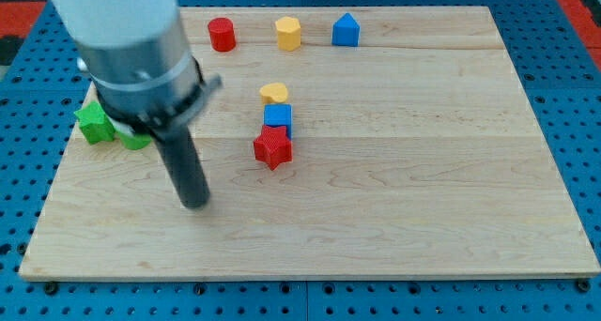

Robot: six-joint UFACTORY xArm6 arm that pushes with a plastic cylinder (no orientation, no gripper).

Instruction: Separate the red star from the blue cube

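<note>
The red star (272, 148) lies near the board's middle, touching the blue cube (278, 117) just above it. A yellow rounded block (273, 93) sits right above the blue cube. My tip (195, 205) moves low over the board to the left of and below the red star, well apart from it.
Along the view's top stand a red cylinder (222, 35), a yellow hexagonal block (288, 33) and a blue house-shaped block (346, 30). A green star (94, 122) and another green block (134, 139), partly hidden by the arm, sit at the left edge of the wooden board (423, 171).
</note>
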